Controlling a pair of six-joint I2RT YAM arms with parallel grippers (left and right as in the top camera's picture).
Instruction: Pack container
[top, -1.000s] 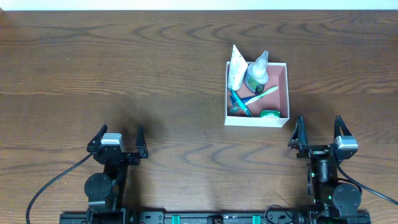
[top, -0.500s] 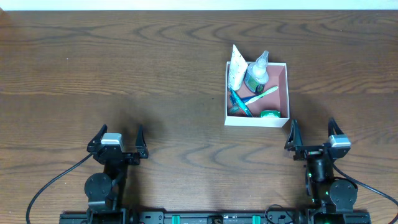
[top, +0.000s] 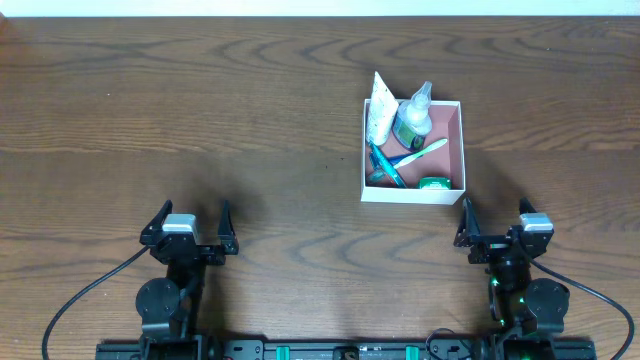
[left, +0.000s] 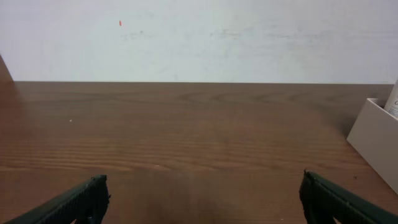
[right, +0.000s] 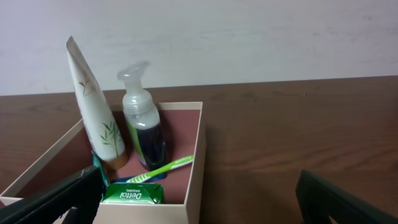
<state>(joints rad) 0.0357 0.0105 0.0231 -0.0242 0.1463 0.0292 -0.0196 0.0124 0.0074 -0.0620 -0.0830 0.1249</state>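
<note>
The container (top: 458, 150) is a square white-walled box with a pink-brown inside, right of the table's middle. It holds a white tube (top: 379, 112), a clear pump bottle (top: 412, 117), a green toothbrush (top: 424, 152), a blue toothbrush (top: 383, 163) and a green soap packet (top: 434, 183). In the right wrist view the container (right: 194, 163), tube (right: 96, 121), bottle (right: 142, 127) and soap packet (right: 132, 193) lie just ahead. My right gripper (top: 494, 225) is open and empty, just in front of the container. My left gripper (top: 190, 221) is open and empty at the front left. The left wrist view shows the container's wall (left: 373, 134).
A pale wall runs behind the table's far edge (top: 320, 14). Cables trail from both grippers toward the front edge. Bare wood lies left of the container.
My right gripper has come down a little. The left arm has not moved.
</note>
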